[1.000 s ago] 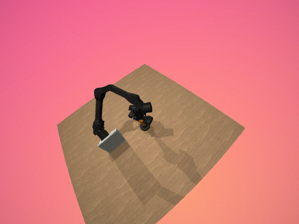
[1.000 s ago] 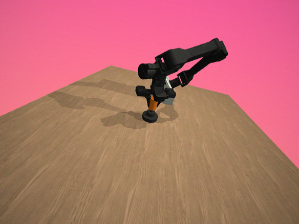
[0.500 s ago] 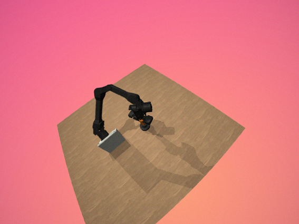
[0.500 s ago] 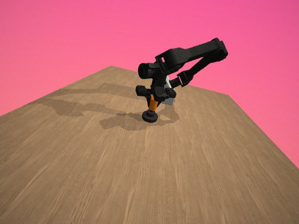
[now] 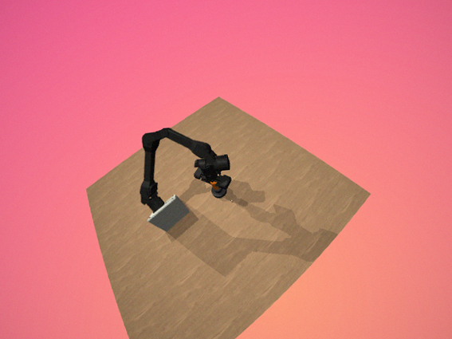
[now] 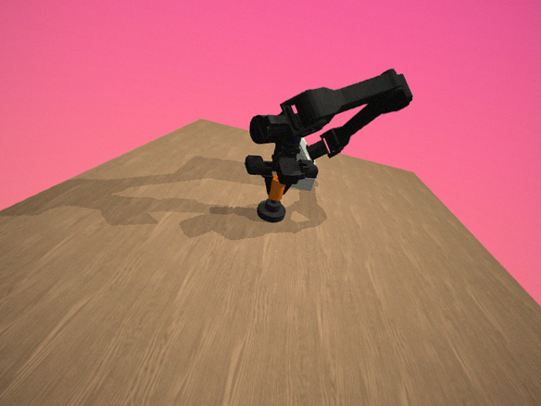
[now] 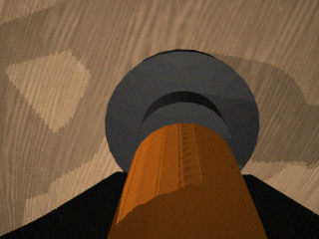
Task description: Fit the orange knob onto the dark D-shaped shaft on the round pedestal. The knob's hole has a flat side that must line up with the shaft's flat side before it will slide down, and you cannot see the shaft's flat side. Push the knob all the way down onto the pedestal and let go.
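Observation:
The orange knob (image 5: pixel 214 185) (image 6: pixel 276 189) (image 7: pixel 174 154) is upright over the middle of the dark round pedestal (image 5: pixel 219 193) (image 6: pixel 271 214) (image 7: pixel 132 100). My gripper (image 5: pixel 214 183) (image 6: pixel 277 191) (image 7: pixel 183 185) points down and is shut on the knob, one finger on each side. In the exterior view the knob's lower end is just above the pedestal's narrower raised step, with the wide base lower down. The wrist view shows a dark crescent and part of the step beyond the knob's rim. The shaft cannot be made out, and the knob's hole and its flat side are hidden.
A grey box-like block (image 5: pixel 170 216) (image 6: pixel 305 182) stands by the arm's base on the wooden table (image 5: pixel 169 306) (image 6: pixel 271 326). The arm arches from there over to the pedestal. Arm shadows fall across the table around the pedestal.

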You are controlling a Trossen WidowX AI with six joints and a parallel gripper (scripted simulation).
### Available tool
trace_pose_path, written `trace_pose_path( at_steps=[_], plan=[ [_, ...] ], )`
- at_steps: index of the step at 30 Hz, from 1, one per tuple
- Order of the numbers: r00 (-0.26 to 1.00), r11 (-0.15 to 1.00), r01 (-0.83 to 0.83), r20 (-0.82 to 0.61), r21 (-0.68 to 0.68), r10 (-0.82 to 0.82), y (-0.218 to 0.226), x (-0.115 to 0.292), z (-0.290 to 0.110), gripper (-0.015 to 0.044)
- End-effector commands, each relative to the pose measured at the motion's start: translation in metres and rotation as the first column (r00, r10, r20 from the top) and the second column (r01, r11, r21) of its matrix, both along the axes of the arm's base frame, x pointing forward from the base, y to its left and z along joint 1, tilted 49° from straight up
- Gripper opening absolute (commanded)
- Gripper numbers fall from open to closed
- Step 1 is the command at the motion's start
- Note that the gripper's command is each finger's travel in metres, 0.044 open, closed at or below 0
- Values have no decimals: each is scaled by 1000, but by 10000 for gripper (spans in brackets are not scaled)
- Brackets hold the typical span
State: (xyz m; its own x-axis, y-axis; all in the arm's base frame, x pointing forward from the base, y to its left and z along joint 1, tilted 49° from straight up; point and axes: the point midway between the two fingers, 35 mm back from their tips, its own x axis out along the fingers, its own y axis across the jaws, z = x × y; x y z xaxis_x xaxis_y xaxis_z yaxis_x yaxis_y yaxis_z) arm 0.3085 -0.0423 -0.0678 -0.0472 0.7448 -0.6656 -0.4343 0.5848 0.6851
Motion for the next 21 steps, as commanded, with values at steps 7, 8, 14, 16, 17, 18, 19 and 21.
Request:
trace_pose_path(
  at_steps=[7, 8, 14, 16, 17, 18, 19, 21],
  plan=[
    [1000, 1000, 2, 2, -1, -2, -1, 2, 4, 0],
    [1000, 1000, 2, 2, -1, -2, -2, 2, 4, 0],
    [992, 997, -81, 95, 1, 81, -2, 3, 5, 0],
    [980, 991, -130, 149, -1, 129, -3, 5, 5, 0],
    [978, 991, -137, 157, -2, 136, -3, 6, 5, 0],
    [978, 991, -137, 157, -2, 136, -3, 6, 5, 0],
    [978, 991, -137, 157, -2, 136, -3, 6, 4, 0],
    [978, 991, -137, 157, -2, 136, -2, 6, 3, 0]
  ],
)
